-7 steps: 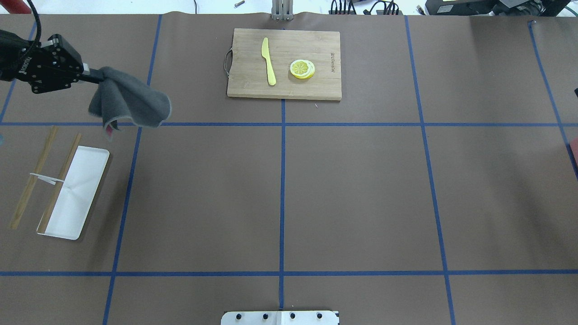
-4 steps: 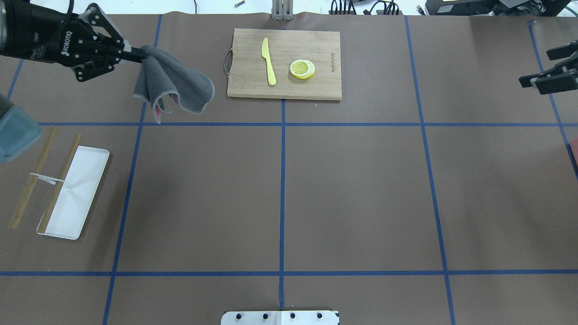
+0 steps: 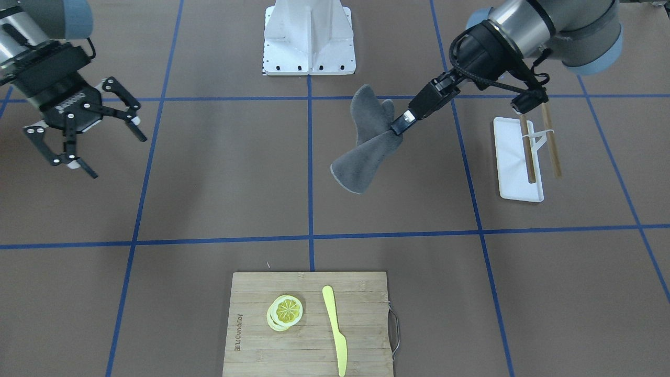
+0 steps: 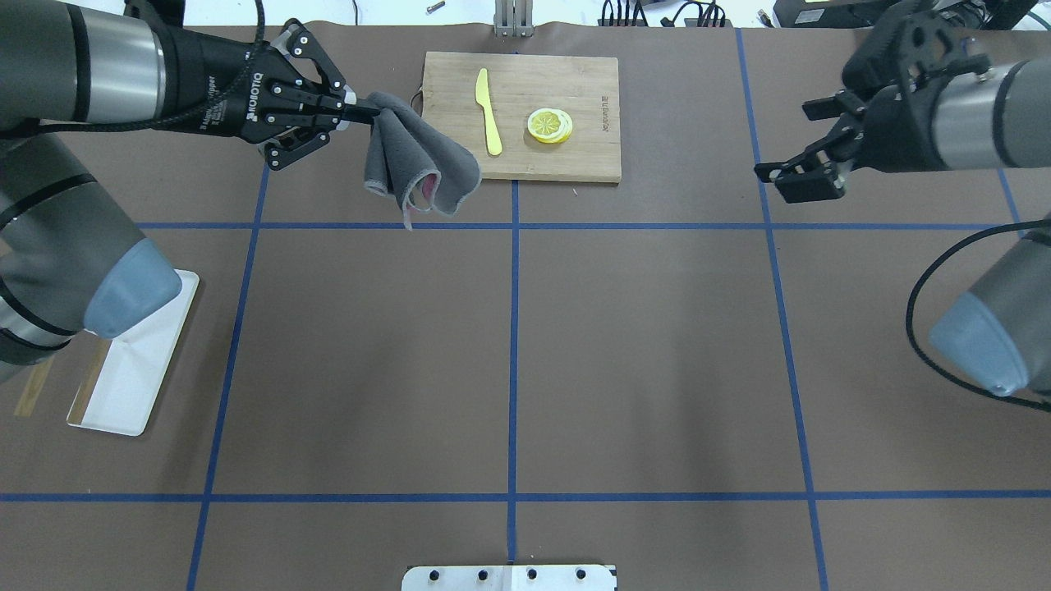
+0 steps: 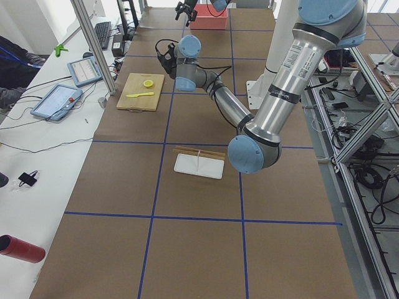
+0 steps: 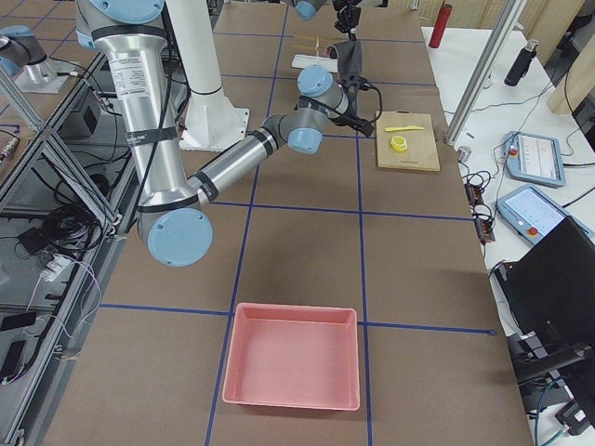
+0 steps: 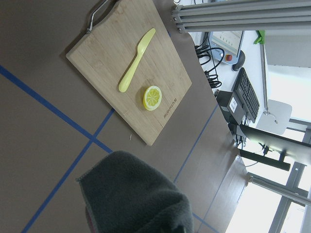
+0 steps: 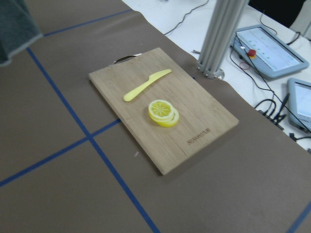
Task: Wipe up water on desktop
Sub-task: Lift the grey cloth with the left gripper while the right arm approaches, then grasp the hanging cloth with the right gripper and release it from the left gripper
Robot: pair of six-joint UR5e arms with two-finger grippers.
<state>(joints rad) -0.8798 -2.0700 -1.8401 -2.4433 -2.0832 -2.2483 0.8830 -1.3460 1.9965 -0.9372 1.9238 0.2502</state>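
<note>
The desktop (image 4: 657, 353) is a matte brown surface crossed by blue tape lines. I make out no water on it in any view. My left gripper (image 4: 361, 111) is shut on a corner of a grey cloth (image 4: 419, 160), which hangs in folds above the desktop just left of the cutting board. The front-facing view shows the same cloth (image 3: 361, 141) dangling from the left gripper (image 3: 400, 123). The cloth (image 7: 136, 199) fills the bottom of the left wrist view. My right gripper (image 3: 118, 157) hovers open and empty over the right side of the desktop.
A bamboo cutting board (image 4: 517, 115) at the far middle carries a yellow knife (image 4: 488, 111) and lemon slices (image 4: 549, 125). A white tray (image 3: 515, 157) with chopsticks (image 3: 528, 149) lies on my left. A pink bin (image 6: 293, 358) sits at the right end.
My left arm has carried the cloth rightward along the far side, from the left edge to beside the cutting board. The right arm has come further in from the right, gripper open.
</note>
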